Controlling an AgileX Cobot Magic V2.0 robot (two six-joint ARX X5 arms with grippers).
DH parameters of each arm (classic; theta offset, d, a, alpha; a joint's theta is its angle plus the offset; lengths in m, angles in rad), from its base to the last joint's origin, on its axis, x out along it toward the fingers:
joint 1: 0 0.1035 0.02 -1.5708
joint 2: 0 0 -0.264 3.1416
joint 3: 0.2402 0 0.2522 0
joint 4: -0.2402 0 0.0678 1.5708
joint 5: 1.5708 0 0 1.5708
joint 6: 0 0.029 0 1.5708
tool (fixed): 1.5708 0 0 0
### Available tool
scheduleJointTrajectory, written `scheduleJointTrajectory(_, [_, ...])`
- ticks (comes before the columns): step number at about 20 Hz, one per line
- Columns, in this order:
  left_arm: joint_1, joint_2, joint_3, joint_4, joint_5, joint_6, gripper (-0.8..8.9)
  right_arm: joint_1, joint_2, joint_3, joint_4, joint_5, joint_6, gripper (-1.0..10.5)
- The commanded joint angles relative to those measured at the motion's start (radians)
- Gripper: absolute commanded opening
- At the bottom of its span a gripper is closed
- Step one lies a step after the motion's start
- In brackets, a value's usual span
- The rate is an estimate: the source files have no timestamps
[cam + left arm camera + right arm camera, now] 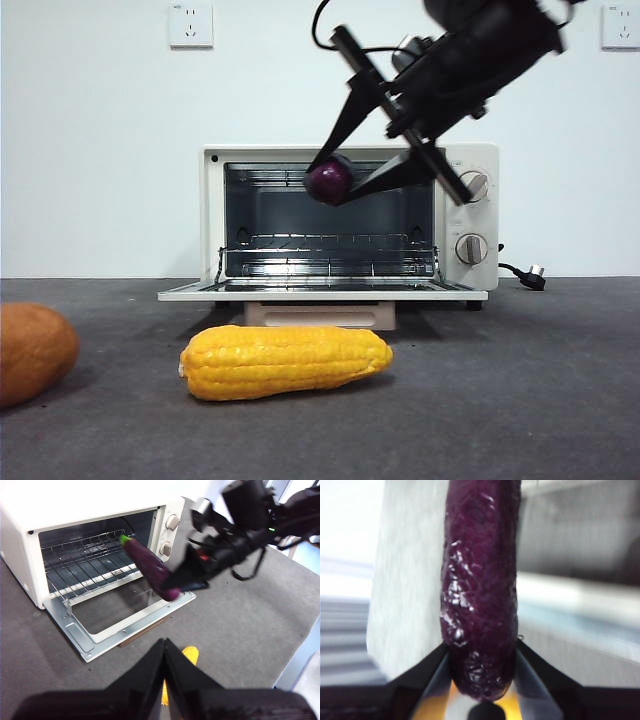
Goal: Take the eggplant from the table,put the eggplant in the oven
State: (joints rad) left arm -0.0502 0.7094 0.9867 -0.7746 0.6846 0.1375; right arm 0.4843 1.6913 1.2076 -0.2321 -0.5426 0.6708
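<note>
The dark purple eggplant point(329, 181) hangs in the air in front of the open mouth of the cream-white oven point(480, 205), above its lowered door point(322, 291). My right gripper point(352, 176) comes down from the upper right and is shut on the eggplant's rounded end. In the left wrist view the eggplant point(150, 567) points its green stem toward the oven cavity point(90, 560), held by the right gripper point(175, 584). The right wrist view shows the eggplant point(480, 590) between both jaws. My left gripper point(164, 652) hovers shut above the table point(500, 400), holding nothing.
A yellow corn cob point(285, 361) lies on the table in front of the oven door. A round orange-brown vegetable point(32, 352) sits at the left edge. A wire rack point(325, 243) spans the oven interior. The oven's black plug point(528, 275) lies to its right.
</note>
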Motion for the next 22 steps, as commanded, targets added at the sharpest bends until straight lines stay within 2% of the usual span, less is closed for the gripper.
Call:
scheduleJointTrajectory(1, [-0.004, -0.003, -0.007, 0.005, 0.003, 0.003, -0.06, 0.001, 0.071, 0.075, 0.028, 0.058, 0.092, -0.1])
scheduleJointTrajectory(4, [-0.004, -0.003, -0.007, 0.005, 0.003, 0.003, -0.06, 0.001, 0.147, 0.152, 0.057, 0.13, 0.177, -0.1])
scheduleJointTrajectory(9, [-0.004, -0.003, -0.007, 0.005, 0.003, 0.003, -0.06, 0.001, 0.206, 0.17, 0.122, 0.326, 0.291, -0.1])
scheduleJointTrajectory(12, [-0.004, -0.003, -0.007, 0.005, 0.003, 0.003, -0.06, 0.001, 0.211, 0.17, 0.136, 0.442, 0.296, -0.1])
scheduleJointTrajectory(16, [-0.02, -0.003, -0.007, 0.005, 0.003, 0.003, -0.06, 0.001, 0.211, 0.17, 0.181, 0.516, 0.297, 0.1])
scheduleJointTrajectory(19, [-0.034, -0.003, -0.007, 0.004, 0.003, 0.003, -0.06, 0.001, 0.215, 0.17, 0.184, 0.575, 0.296, 2.5])
scheduleJointTrajectory(22, [-0.047, -0.003, -0.007, 0.003, 0.003, 0.003, -0.06, 0.001, 0.223, 0.17, 0.192, 0.575, 0.296, 2.6])
